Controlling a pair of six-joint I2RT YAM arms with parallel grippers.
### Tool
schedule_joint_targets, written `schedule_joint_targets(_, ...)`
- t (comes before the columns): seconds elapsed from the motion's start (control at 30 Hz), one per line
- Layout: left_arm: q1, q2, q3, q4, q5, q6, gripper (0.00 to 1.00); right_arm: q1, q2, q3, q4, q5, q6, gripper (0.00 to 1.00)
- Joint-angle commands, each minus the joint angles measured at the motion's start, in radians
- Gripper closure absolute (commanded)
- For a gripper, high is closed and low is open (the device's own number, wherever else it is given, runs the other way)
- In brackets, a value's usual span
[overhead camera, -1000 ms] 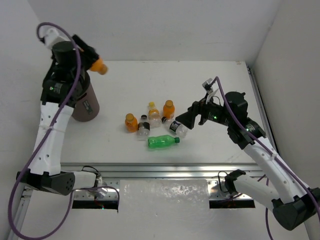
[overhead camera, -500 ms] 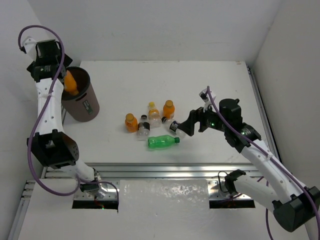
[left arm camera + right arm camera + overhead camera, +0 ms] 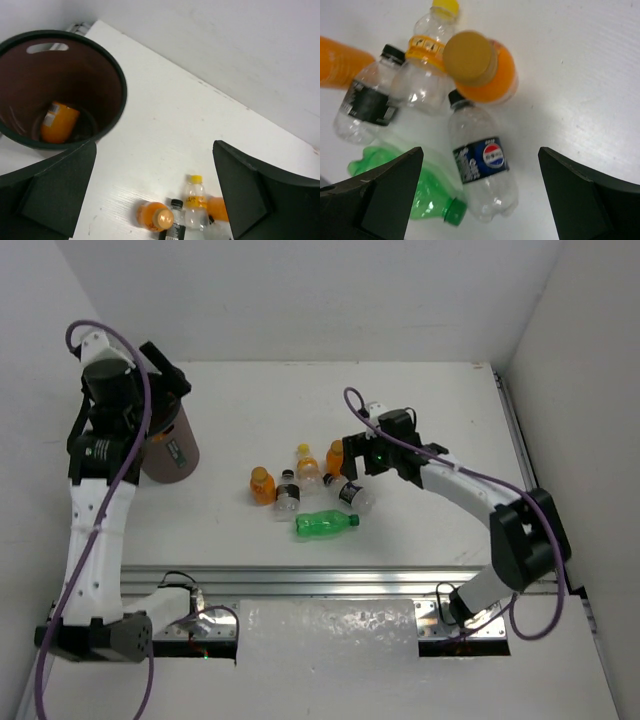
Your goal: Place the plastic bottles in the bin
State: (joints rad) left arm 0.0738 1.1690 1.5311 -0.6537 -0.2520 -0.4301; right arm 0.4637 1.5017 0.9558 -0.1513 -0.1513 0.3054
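The dark brown bin (image 3: 172,454) stands at the table's left, and my left gripper (image 3: 166,392) hangs open just above its far rim. In the left wrist view the bin (image 3: 121,90) holds one orange bottle (image 3: 59,122), and my left gripper (image 3: 154,150) is empty. Several bottles cluster mid-table: an orange one (image 3: 262,483), a black-capped clear one (image 3: 287,494), a yellow-capped one (image 3: 306,465), another orange one (image 3: 337,455), a Pepsi-labelled clear one (image 3: 353,496) and a green one (image 3: 325,524) lying down. My right gripper (image 3: 480,150) stands open above the Pepsi bottle (image 3: 485,167).
White walls close in the table at the back and right. A metal rail (image 3: 330,578) runs along the near edge. Bare white tabletop lies between the bin and the bottle cluster.
My left gripper opened over the bin and the orange bottle it held now lies inside. My right arm swung left and now hovers over the bottle cluster.
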Motion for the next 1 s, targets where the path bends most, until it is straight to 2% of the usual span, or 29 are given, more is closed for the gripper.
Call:
schedule_joint_targets(0.0, -0.025, -0.124, -0.145, 0.048, 0.082, 0.037, 0.0, 0.016, 0.103, 0.135, 0.087, 0.07, -0.046, 0.03)
schedule_joint_targets(0.1, -0.028, -0.207, -0.3, 0.109, 0.103, 0.062, 0.0, 0.027, 0.181, 0.196, 0.099, 0.07, -0.058, 0.03)
schedule_joint_targets(0.13, -0.029, -0.221, -0.372, 0.127, 0.07, 0.074, 0.0, 0.027, 0.222, 0.239, 0.095, 0.062, -0.058, 0.03)
schedule_joint_targets(0.27, -0.031, -0.261, -0.474, 0.141, -0.033, 0.077, 0.0, 0.041, 0.331, 0.34, 0.064, 0.081, -0.08, 0.04)
schedule_joint_targets(0.33, -0.031, -0.285, -0.486, 0.15, -0.036, 0.083, 0.0, 0.044, 0.371, 0.382, 0.041, 0.087, -0.089, 0.12)
schedule_joint_targets(0.4, -0.031, -0.298, -0.493, 0.152, -0.038, 0.086, 0.0, 0.055, 0.412, 0.431, 0.003, 0.114, -0.109, 0.25)
schedule_joint_targets(0.43, -0.032, -0.299, -0.496, 0.154, -0.036, 0.088, 0.0, 0.059, 0.419, 0.44, -0.008, 0.14, -0.111, 0.36)
schedule_joint_targets(0.67, -0.032, -0.278, -0.503, 0.177, 0.062, 0.094, 0.0, 0.072, 0.345, 0.377, 0.021, 0.154, -0.106, 0.75)
schedule_joint_targets(0.8, -0.032, -0.275, -0.496, 0.198, 0.14, 0.09, 0.0, 0.07, 0.275, 0.376, 0.015, 0.209, -0.103, 0.82)
schedule_joint_targets(0.9, -0.049, -0.247, -0.479, 0.236, 0.301, 0.08, 0.0, 0.062, 0.197, 0.393, -0.02, 0.242, -0.111, 0.82)
schedule_joint_targets(0.97, -0.101, -0.227, -0.466, 0.279, 0.393, 0.068, 0.0, 0.055, 0.125, 0.406, -0.066, 0.234, -0.089, 0.82)
